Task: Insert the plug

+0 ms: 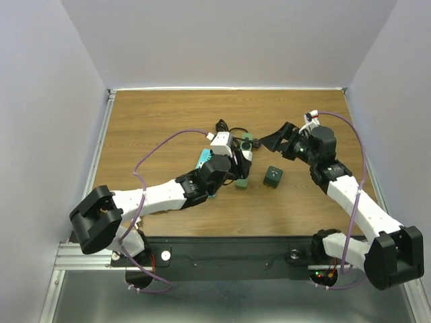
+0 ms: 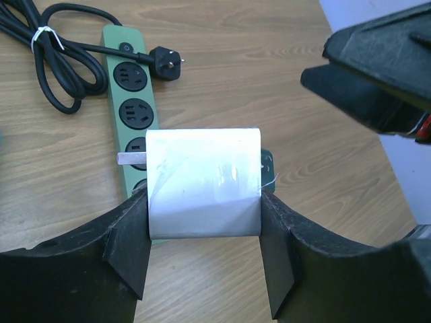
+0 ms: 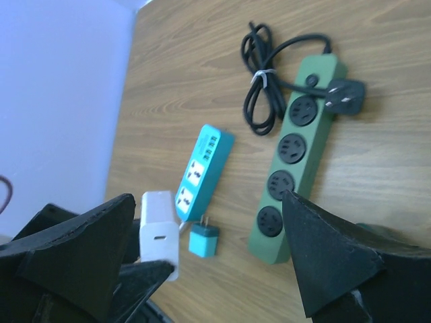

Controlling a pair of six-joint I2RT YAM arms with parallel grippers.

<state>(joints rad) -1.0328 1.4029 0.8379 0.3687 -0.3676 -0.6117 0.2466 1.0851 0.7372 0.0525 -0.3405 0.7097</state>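
Observation:
My left gripper point(image 2: 202, 225) is shut on a white plug point(image 2: 202, 182), its flat sides between the two fingers and its metal prongs point(image 2: 126, 158) pointing left. It holds the plug above the near end of a green power strip point(image 2: 131, 87) with several round black sockets. The top view shows the plug point(image 1: 222, 140) over the strip point(image 1: 241, 182) at mid-table. The right wrist view shows the plug point(image 3: 159, 232) left of the strip point(image 3: 296, 155). My right gripper point(image 1: 267, 142) is open and empty, just right of the strip.
The strip's coiled black cable point(image 2: 40, 47) and black plug point(image 2: 165, 62) lie by its far end. A teal power strip point(image 3: 202, 168) and a small teal adapter point(image 3: 203, 239) lie left of the green strip. A dark green block point(image 1: 273, 176) sits to its right.

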